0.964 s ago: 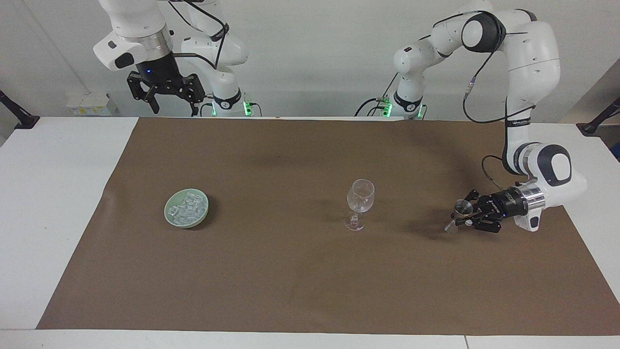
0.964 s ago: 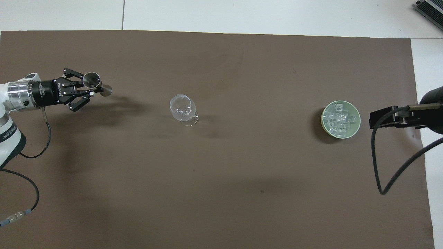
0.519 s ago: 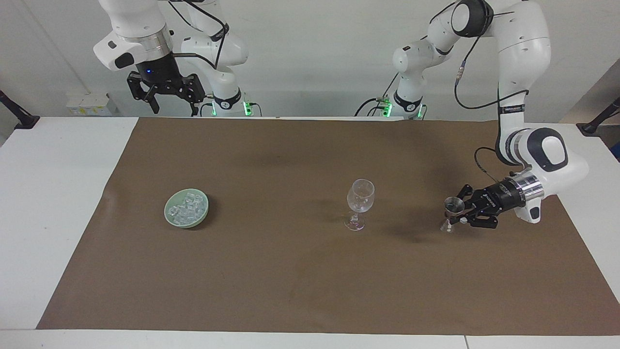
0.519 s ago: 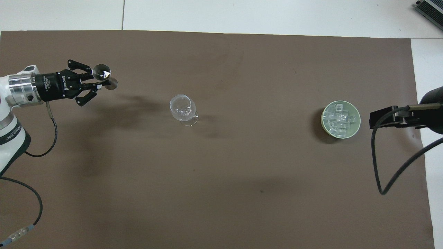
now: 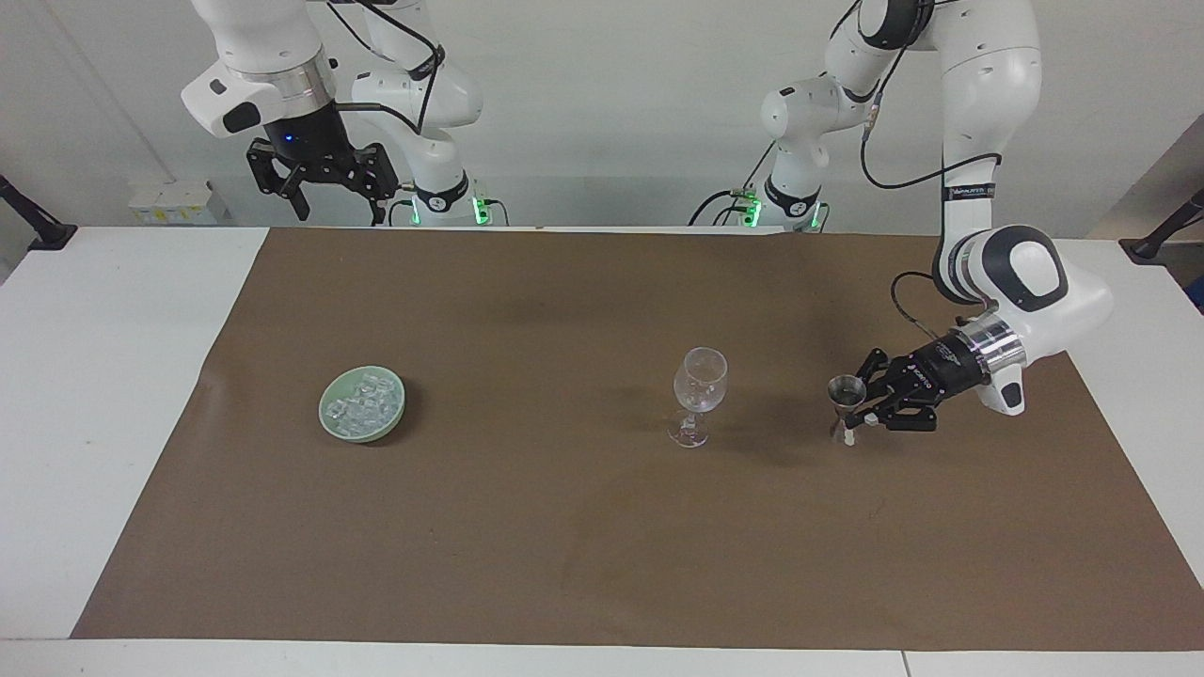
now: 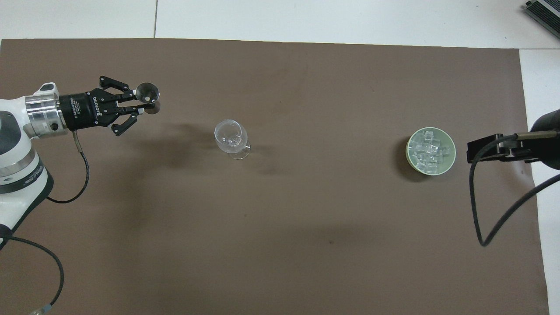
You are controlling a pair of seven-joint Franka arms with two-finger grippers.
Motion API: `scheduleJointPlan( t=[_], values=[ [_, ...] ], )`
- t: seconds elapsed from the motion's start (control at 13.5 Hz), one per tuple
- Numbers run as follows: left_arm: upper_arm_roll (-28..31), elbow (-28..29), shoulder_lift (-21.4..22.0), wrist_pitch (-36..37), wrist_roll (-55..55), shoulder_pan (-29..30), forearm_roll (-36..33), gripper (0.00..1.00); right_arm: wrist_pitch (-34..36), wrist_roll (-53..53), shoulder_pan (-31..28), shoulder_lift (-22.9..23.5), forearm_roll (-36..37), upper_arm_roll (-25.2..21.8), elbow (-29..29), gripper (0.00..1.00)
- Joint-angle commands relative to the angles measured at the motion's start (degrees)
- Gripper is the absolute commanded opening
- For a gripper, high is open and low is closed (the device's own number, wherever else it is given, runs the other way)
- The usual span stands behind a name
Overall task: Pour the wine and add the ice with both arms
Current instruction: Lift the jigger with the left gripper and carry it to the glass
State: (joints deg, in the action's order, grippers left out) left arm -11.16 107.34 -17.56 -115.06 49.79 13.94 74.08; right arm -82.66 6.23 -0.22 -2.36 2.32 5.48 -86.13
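A clear stemmed wine glass (image 5: 700, 381) (image 6: 229, 136) stands upright mid-mat. My left gripper (image 5: 858, 417) (image 6: 139, 105) is shut on a small metal jigger (image 5: 846, 404) (image 6: 147, 93) at its waist. It holds the jigger roughly upright, well above the mat, beside the glass toward the left arm's end. Whether there is wine in the jigger I cannot see. The ice (image 5: 360, 402) (image 6: 428, 151) is a heap of clear cubes in a pale green bowl (image 5: 400, 400) (image 6: 410, 151) toward the right arm's end. My right gripper (image 5: 339, 209) hangs open and empty, high over the table's edge by its base.
A brown mat (image 5: 564, 527) (image 6: 280, 218) covers most of the white table (image 5: 103, 376). A black cable (image 6: 477, 210) from the right arm loops over the mat beside the bowl. The left arm's cable (image 6: 74, 183) trails over the mat at its end.
My left gripper has carried the jigger toward the wine glass and turned it from tilted to nearly upright. The right arm has not moved.
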Motion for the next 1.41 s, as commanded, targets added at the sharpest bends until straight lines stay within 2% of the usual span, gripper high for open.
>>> scheduleJointPlan(
  t=[0.0, 0.37, 0.89, 1.33],
  values=[
    [0.9, 4.7, 4.6, -4.5, 0.5, -3.0, 1.5, 0.0, -0.7, -1.5, -0.7, -1.3, -1.4, 0.1, -1.6, 1.0],
    [0.9, 8.4, 8.9, -10.6, 0.3, -7.5, 1.5, 0.0, -0.7, -1.5, -0.7, -1.3, -1.4, 0.1, -1.6, 1.0],
    [1.0, 11.9, 12.7, -18.6, -0.5, -13.1, 1.5, 0.0, -0.7, -1.5, -0.7, -1.3, -1.4, 0.1, -1.7, 1.0],
    [1.0, 13.1, 14.1, -23.1, -2.6, -16.0, 1.4, 0.0, -0.7, -1.5, -0.7, -1.3, -1.4, 0.1, -1.6, 1.0]
  ],
)
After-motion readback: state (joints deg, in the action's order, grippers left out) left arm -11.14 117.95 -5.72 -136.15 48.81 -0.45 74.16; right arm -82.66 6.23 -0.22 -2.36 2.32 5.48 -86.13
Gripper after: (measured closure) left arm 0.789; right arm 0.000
